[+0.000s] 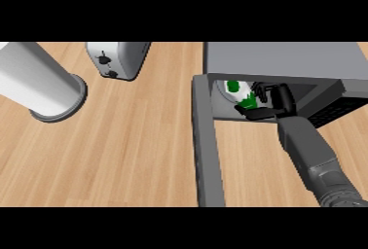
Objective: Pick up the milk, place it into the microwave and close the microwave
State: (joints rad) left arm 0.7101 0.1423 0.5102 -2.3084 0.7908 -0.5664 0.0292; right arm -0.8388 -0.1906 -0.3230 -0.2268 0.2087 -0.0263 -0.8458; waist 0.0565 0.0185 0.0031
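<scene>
The milk [237, 92], a white carton with green markings, lies tilted inside the open microwave [287, 58] at the view's upper right, on the white turntable plate. My right hand [279, 101] reaches into the cavity, fingers and thumb curled round the carton's right side and hiding part of it. The microwave door [206, 146] stands fully open and runs as a grey bar from the cavity's left corner down toward the view's lower edge. My grey right forearm comes in from the lower right. The left hand does not show.
A silver toaster [116, 58] stands at the back, left of the microwave. A tall grey cylinder [39, 80] on a round base stands at the far left. Bare wooden counter [129, 155] lies between them and the open door.
</scene>
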